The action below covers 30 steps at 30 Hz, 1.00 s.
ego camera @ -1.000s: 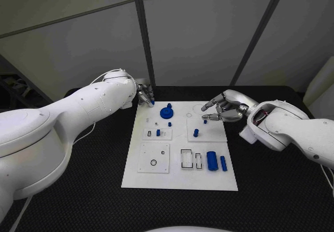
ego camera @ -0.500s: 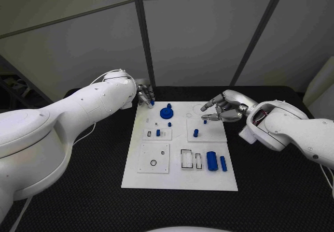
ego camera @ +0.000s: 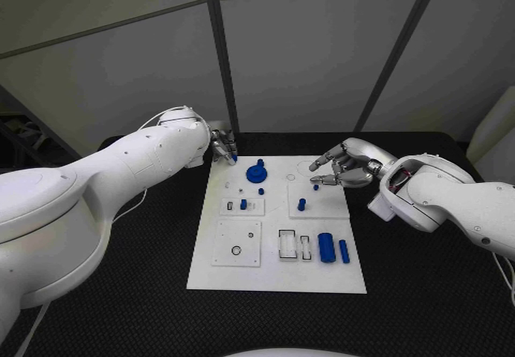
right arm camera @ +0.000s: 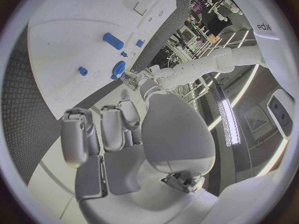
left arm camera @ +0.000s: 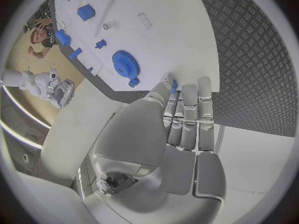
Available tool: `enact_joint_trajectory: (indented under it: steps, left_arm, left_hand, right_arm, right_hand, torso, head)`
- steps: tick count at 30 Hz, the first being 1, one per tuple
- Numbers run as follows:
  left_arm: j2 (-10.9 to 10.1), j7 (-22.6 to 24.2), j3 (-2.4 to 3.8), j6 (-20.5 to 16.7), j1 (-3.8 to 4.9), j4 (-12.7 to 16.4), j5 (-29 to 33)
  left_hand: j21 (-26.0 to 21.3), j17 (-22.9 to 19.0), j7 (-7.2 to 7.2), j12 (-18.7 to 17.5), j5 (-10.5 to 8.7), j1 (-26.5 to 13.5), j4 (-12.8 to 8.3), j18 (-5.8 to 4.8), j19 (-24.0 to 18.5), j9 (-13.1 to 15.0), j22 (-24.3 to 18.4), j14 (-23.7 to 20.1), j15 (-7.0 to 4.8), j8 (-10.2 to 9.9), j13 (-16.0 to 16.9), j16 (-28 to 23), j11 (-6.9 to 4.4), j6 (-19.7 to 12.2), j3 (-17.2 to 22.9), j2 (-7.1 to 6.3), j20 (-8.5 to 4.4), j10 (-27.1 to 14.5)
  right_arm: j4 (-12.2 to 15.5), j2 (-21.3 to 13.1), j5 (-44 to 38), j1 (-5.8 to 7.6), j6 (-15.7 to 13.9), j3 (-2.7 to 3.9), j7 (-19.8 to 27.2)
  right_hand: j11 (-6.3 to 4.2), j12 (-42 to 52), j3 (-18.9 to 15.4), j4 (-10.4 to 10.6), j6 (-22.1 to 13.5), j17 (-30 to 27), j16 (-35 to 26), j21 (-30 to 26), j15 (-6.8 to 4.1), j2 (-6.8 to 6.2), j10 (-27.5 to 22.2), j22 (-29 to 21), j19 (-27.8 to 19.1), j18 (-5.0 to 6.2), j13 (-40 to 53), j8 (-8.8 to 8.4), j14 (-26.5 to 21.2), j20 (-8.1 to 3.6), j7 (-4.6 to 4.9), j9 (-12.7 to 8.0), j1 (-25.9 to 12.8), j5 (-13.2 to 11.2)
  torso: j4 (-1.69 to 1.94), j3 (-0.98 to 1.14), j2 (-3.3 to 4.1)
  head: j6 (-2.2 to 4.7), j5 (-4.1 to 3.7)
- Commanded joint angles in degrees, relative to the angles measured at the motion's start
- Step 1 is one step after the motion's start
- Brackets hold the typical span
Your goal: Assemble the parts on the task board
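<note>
My left hand pinches a small blue peg beside the white task board's far corner; my right hand, curled and holding nothing, hovers over its far edge.

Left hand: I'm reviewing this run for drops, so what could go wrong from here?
The left hand pinches a small blue part at its fingertips only, above the far left corner of the board; it may slip out. The gear stands close by, so a low approach could knock it. The right hand hovers empty over the board's far right corner.
</note>
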Motion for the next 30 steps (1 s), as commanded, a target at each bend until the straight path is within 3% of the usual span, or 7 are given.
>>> enact_joint_trajectory:
  steps: [1,6,12,30]
  left_arm:
    - [0.2,0.5,-0.12,2.9,-0.39,0.0,-0.1]
    - [0.4,0.4,-0.12,3.2,-0.38,-0.4,-0.1]
    - [0.4,1.2,-0.12,2.4,-0.34,-0.5,0.1]
    - [-0.5,4.5,-0.13,-2.2,-0.25,1.1,2.6]
  left_hand:
    - [0.4,0.0,0.08,0.4,-0.24,-0.1,0.1,-0.02,-0.4,0.1,0.2,0.3,-0.23,0.5,0.2,0.5,-0.03,1.0,0.7,1.26,0.06,0.8]
    - [0.8,0.1,0.91,1.1,-0.24,0.5,-0.4,-0.08,-0.3,0.2,0.8,0.8,0.03,0.9,0.3,1.1,0.69,2.8,1.6,2.4,0.13,2.9]
    - [1.4,1.6,1.02,1.6,-0.24,0.4,-0.8,-0.13,-0.1,0.3,1.5,2.4,0.36,1.3,0.2,2.6,0.72,4.7,2.1,2.88,0.36,5.2]
    - [3.0,4.2,0.59,2.6,-0.24,0.5,-3.2,0.01,0.2,0.8,3.4,5.2,0.46,1.7,0.4,5.8,-0.01,8.6,2.6,1.65,0.56,10.2]
  right_arm:
    - [0.2,0.0,-0.1,0.12,-0.2,0.04,0.2]
    - [0.2,0.0,-0.1,0.12,-0.2,0.04,0.2]
    - [0.3,-0.1,-0.1,0.12,-0.3,0.04,0.1]
    - [0.3,-0.4,-0.1,0.13,-0.4,0.04,0.1]
  right_hand:
    - [-0.02,0.2,-0.1,0.4,0.4,0.1,-0.1,-0.2,-0.09,0.28,0.1,10.3,2.9,0.43,0.1,0.1,1.7,-0.23,-0.08,0.1,0.0,0.2]
    - [-0.03,0.2,-0.1,0.4,0.4,0.0,-0.1,-0.2,-0.09,0.32,0.1,10.3,2.9,0.43,0.1,0.12,1.7,-0.23,-0.09,0.1,-0.1,0.2]
    - [-0.03,0.2,-0.1,0.5,0.4,0.0,-0.2,-0.2,-0.09,0.33,0.1,10.3,2.9,0.44,0.1,0.13,1.7,-0.23,-0.09,0.1,-0.1,0.2]
    - [-0.03,0.2,-0.1,0.6,0.5,0.1,-0.2,-0.2,-0.1,0.4,0.1,10.3,2.9,0.44,0.1,0.16,1.7,-0.24,-0.1,0.2,-0.2,0.2]
  torso:
    - [-0.02,0.01,0.02]
    - [-0.04,0.02,0.02]
    - [0.03,0.02,0.04]
    - [0.12,-0.01,0.01]
  head:
    - [-0.12,0.0]
    - [-0.13,-0.03]
    - [-0.1,-0.05]
    - [0.19,0.18]
